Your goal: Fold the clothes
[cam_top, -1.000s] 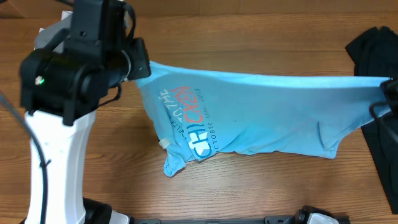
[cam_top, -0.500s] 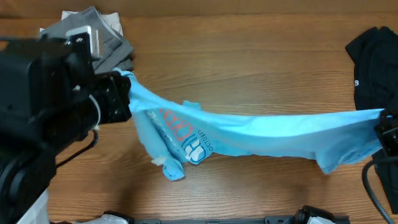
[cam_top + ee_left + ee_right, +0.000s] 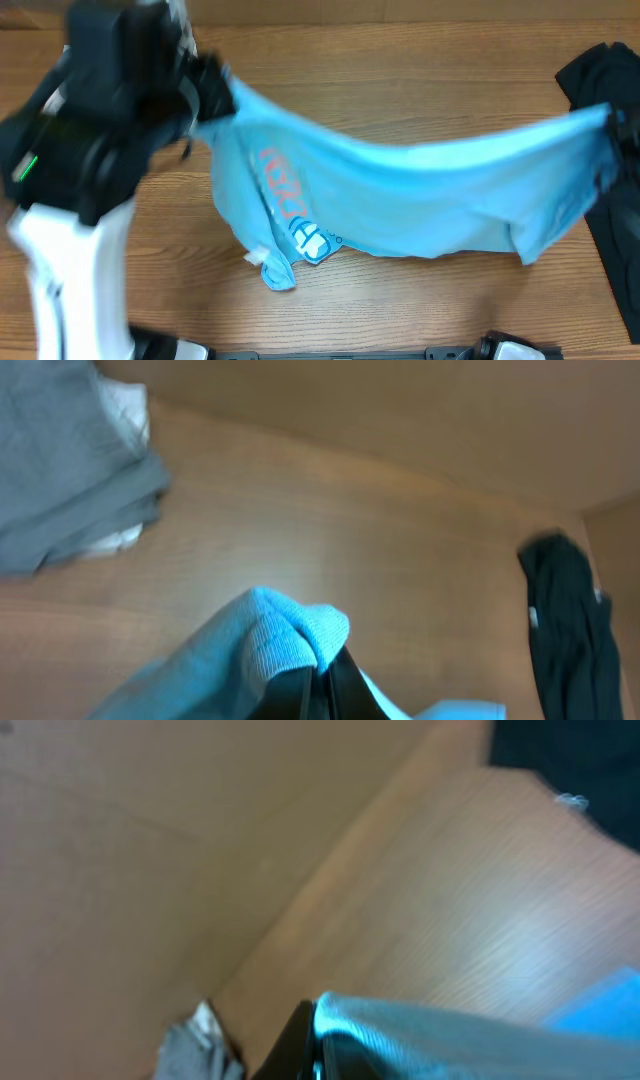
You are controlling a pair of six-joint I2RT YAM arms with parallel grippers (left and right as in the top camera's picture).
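A light blue T-shirt (image 3: 420, 195) with a red and dark print hangs stretched between my two grippers, and its lower left corner (image 3: 280, 272) trails on the table. At the back left, my left gripper (image 3: 212, 95) is shut on one bunched edge of the shirt; the left wrist view shows its jaws (image 3: 320, 682) pressed together under a fold of blue cloth (image 3: 280, 635). My right gripper (image 3: 612, 120), blurred at the far right, is shut on the opposite edge. In the right wrist view its jaws (image 3: 312, 1042) pinch pale blue fabric (image 3: 450, 1035).
A black garment (image 3: 598, 70) lies at the right edge of the table, also in the left wrist view (image 3: 565, 620). A grey and off-white pile (image 3: 60, 460) sits at the back left, hidden overhead by my left arm (image 3: 90, 150). A cardboard wall (image 3: 150, 840) backs the table.
Both grippers have moved toward the back of the table with the shirt. It has opened from a sagging rope into a wider hanging sheet, and the printed side has swung.
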